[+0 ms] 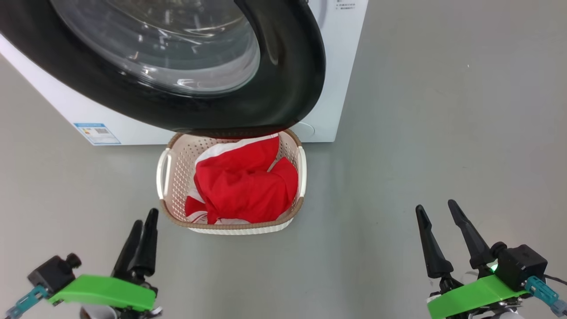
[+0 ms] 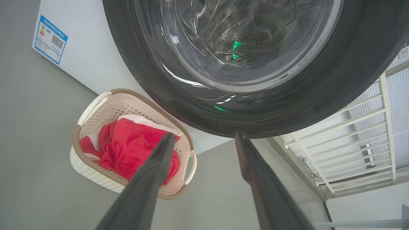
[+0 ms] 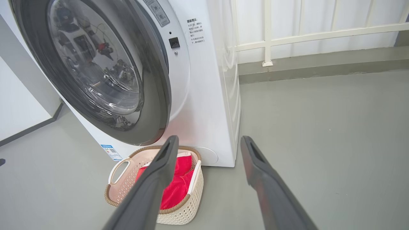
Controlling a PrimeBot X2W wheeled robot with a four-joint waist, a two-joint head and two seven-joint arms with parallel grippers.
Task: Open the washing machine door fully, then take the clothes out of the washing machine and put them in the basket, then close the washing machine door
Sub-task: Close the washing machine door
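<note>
The red clothes [image 1: 243, 186] with white trim lie bunched in the cream basket [image 1: 177, 177] on the floor. The basket sits right under the washing machine door [image 1: 283, 88], whose black rim overhangs its far edge. The door of the white washing machine [image 1: 341, 66] stands open; it is not latched. My left gripper [image 1: 147, 218] hovers near the basket's front left corner, and the left wrist view shows this gripper [image 2: 204, 135] open and empty. My right gripper [image 1: 435, 206] hangs open and empty over bare floor to the right; the right wrist view looks past this gripper [image 3: 208, 138] at the basket [image 3: 179, 217].
Grey floor stretches right of the machine and in front of the basket. A white railing [image 3: 265, 41] runs along the back behind the machine. A blue label [image 1: 96, 133] marks the machine's lower front. A white wall [image 3: 19, 105] stands left of the machine.
</note>
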